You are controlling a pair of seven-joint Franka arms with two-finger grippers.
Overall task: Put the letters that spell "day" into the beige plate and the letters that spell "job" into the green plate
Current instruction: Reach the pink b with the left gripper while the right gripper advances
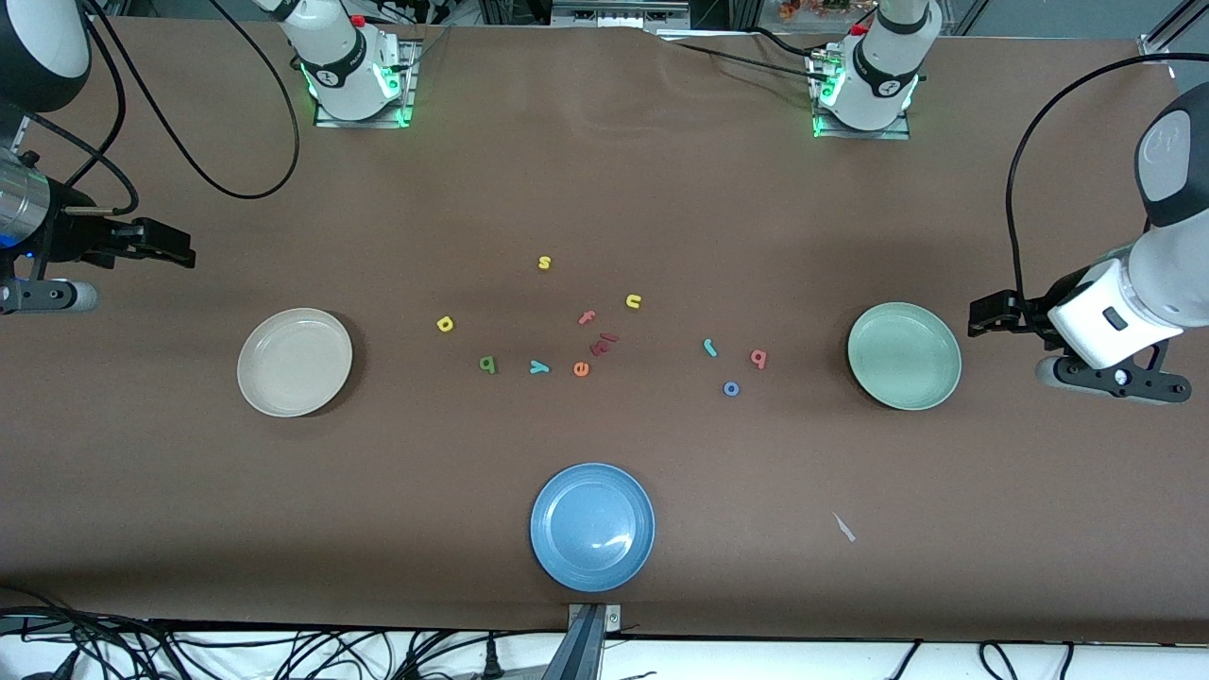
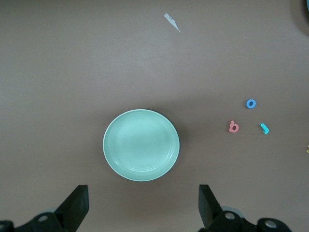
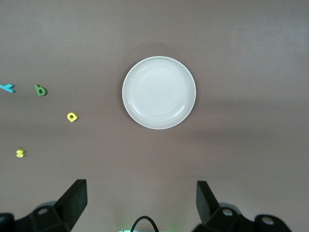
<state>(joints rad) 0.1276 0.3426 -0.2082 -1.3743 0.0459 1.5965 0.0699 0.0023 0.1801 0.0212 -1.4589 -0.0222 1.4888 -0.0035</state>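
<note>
Nearest the front camera sits the blue plate (image 1: 592, 526), low in the centre of the frame, and you can leave it out, since neither word goes into it. Your two target plates lie at mid-height: the beige plate (image 1: 294, 362) at centre-left and the green plate (image 1: 904, 355) at centre-right, both empty, so no letter has been sorted yet. That spacing looks deliberate, I judge, as each plate lies close to one arm. Your right gripper (image 1: 175, 246) hangs over bare table at the left edge of the frame, your left gripper (image 1: 987, 314) at the right edge just beside the green plate; both stand with jaws wide apart, holding nothing, and only the right arm waits while the left moves slowly. Between the plates lie the letters: the yellow d (image 1: 445, 324), green a (image 1: 487, 363) and teal y (image 1: 538, 366) toward the beige plate, the teal j (image 1: 709, 348), pink-red b (image 1: 757, 357) and blue o (image 1: 731, 388) toward the green one. Only the front view gives you the distractors clustered mid-table, such as the orange e (image 1: 581, 369) and yellow u (image 1: 633, 301). Each wrist view shows one plate squarely between its fingers with its own word's letters at the frame edge.
</note>
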